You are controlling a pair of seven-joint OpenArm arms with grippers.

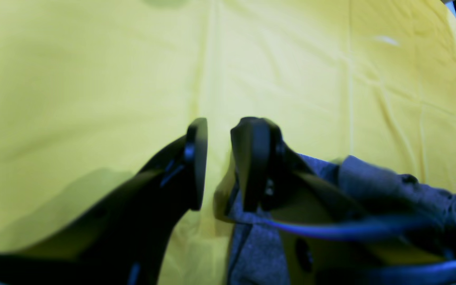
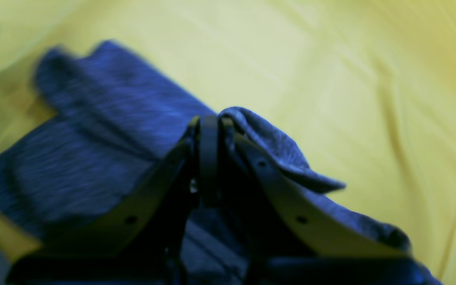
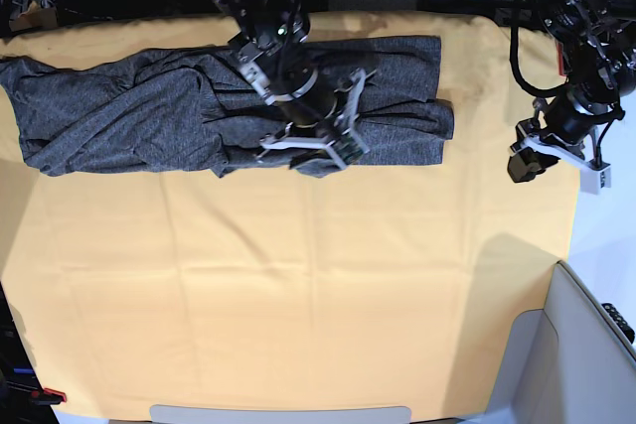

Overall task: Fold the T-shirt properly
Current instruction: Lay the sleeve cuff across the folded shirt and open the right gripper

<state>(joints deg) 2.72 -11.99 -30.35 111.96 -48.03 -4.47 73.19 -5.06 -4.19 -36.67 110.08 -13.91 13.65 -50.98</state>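
The charcoal-grey T-shirt point(image 3: 149, 106) lies in a long bunched band across the back of the yellow cloth point(image 3: 298, 295). My right gripper point(image 3: 318, 158) is at the shirt's front edge near its middle. In the right wrist view it point(image 2: 210, 132) is shut on a fold of the shirt point(image 2: 279, 148), which drapes over one finger. My left gripper point(image 3: 524, 164) hangs near the cloth's right edge, apart from the shirt. In the left wrist view it point(image 1: 222, 166) is open and empty over yellow cloth point(image 1: 93, 79), with grey shirt fabric point(image 1: 370, 182) at lower right.
A grey bin-like wall point(image 3: 586, 345) stands at the front right corner. A white bar point(image 3: 278, 412) lies along the front edge and a red clamp point(image 3: 45, 396) at the front left. Dark equipment and cables line the back.
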